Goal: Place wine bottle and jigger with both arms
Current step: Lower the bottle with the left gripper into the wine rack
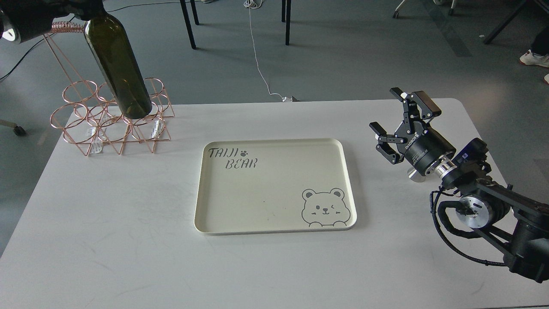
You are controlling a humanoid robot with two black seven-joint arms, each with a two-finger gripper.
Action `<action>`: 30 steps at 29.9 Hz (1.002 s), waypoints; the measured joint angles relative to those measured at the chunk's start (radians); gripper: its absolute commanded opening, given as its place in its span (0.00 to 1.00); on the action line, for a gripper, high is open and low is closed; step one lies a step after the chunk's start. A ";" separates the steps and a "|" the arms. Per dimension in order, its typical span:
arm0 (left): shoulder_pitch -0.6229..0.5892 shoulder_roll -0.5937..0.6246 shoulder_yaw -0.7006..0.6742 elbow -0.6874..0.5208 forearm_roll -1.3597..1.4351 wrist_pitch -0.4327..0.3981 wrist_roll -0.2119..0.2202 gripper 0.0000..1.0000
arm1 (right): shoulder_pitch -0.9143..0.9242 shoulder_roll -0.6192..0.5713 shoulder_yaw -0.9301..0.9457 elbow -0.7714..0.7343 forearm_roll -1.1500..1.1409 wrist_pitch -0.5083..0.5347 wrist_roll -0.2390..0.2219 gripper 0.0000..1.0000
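Gripped near its neck by the left gripper point(81, 6), whose fingers I cannot make out, the tilted wine bottle point(118, 68) could snag the copper rack point(81, 128) beneath it, while the right gripper point(401, 122) waits spread and empty.

A grey floor point(343, 64) is seen beyond the white table point(128, 240). Black furniture legs point(188, 23) are planted at the top, and a white cable point(257, 56) is trailed across the floor. A white shoe point(534, 59) is seen at right
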 measured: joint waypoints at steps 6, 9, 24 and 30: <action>0.003 -0.022 0.000 0.011 0.000 0.007 0.000 0.11 | -0.006 -0.004 0.000 0.002 0.000 0.000 0.000 0.99; 0.003 -0.034 0.000 0.029 -0.002 0.011 0.000 0.11 | -0.006 -0.006 0.000 0.002 0.000 0.000 0.000 0.99; 0.009 -0.034 0.001 0.034 -0.001 0.013 0.000 0.11 | -0.006 -0.007 0.002 0.002 0.000 0.000 0.000 0.99; 0.011 -0.024 0.016 0.032 0.000 0.010 0.000 0.11 | -0.007 -0.007 0.002 0.002 0.000 0.000 0.000 0.99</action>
